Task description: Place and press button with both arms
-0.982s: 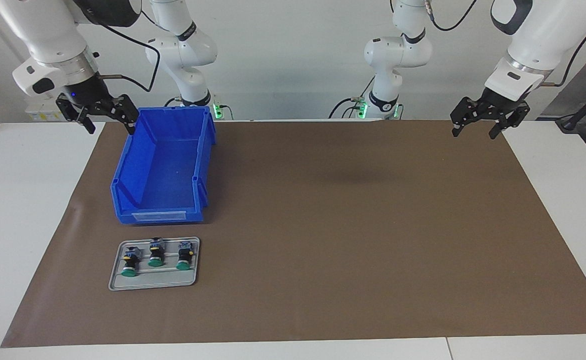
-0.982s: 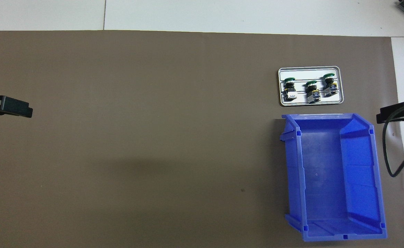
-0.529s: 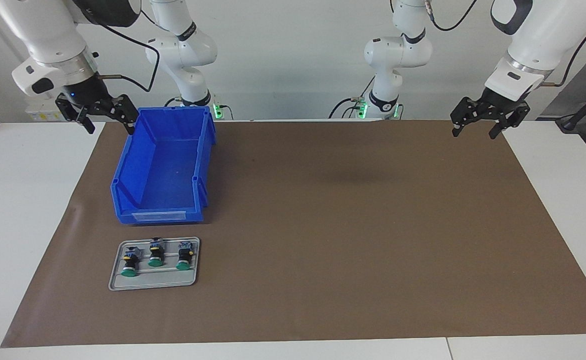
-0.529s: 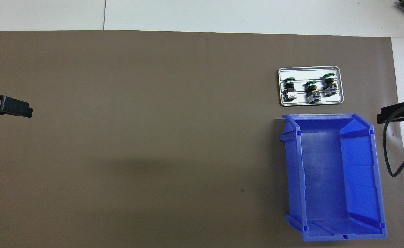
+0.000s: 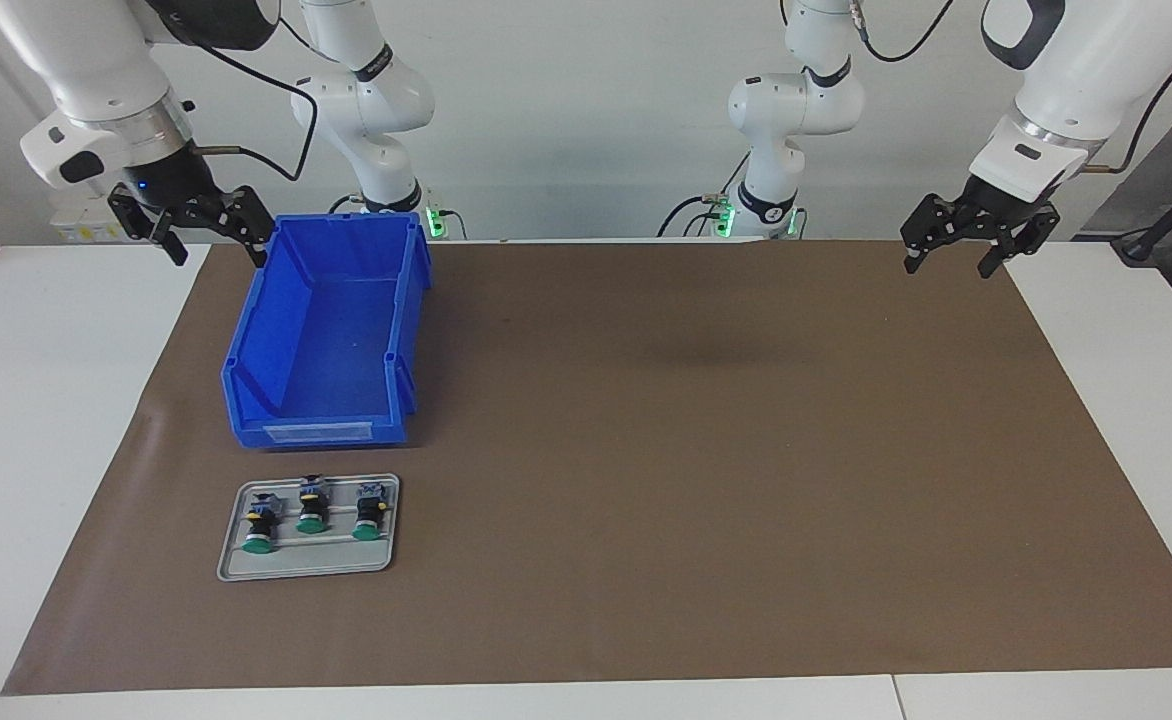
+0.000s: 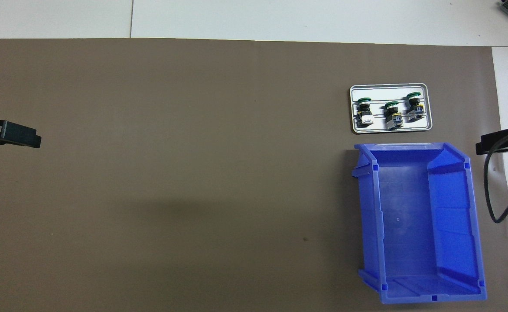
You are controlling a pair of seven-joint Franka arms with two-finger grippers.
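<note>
Right gripper (image 5: 211, 238) raised over mat (image 5: 646, 450) edge at right arm's end, beside blue bin (image 5: 326, 330), jaws wide, empty. Left gripper (image 5: 951, 250) raised over mat corner at left arm's end, jaws wide, empty. Three buttons (image 5: 311, 508) lying on grey tray (image 5: 246, 568), just beside bin, farther from robots.

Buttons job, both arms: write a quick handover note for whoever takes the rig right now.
Left gripper: open, holds nothing, up over the mat's edge at its own end, waiting.
Right gripper: open, holds nothing, up beside the blue bin.
Three green buttons lie on the grey tray, which sits farther from the robots than the bin.
Done: nothing; no button picked.
Left: pick a button, place it, press it.
</note>
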